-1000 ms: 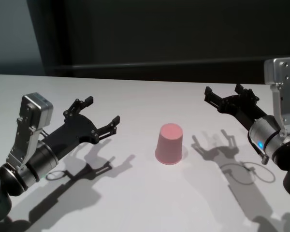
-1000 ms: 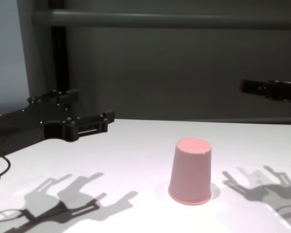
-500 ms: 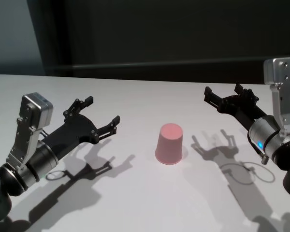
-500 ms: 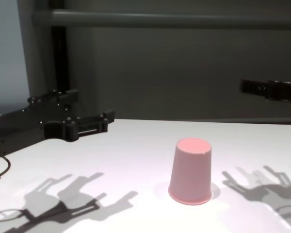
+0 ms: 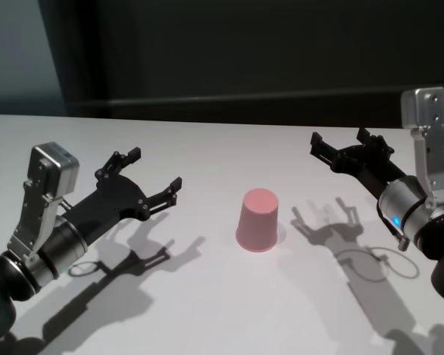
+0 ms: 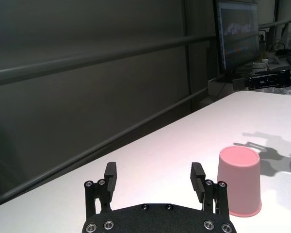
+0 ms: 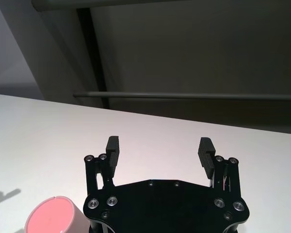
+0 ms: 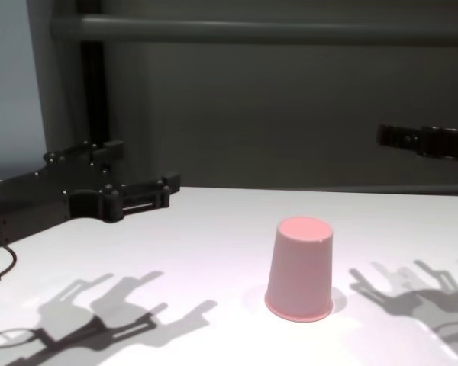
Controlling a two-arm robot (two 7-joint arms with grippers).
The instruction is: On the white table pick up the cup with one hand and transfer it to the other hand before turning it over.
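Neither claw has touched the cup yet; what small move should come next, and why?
Probably ease the left claw toward the cup. The cup stands upside down on the white table, rim down, between the arms and untouched. Both claws are open and apart from it, the right claw on its far side, so either could start; the left looks slightly better lined up.

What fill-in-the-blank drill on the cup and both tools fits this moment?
1. The cup stands on the white table with its rim facing ____.
2. The cup's colour is ____.
3. The left tool and right tool both have their fingers ____.
4. The cup is held by ____ tool.

Missing words: down; pink; open; neither
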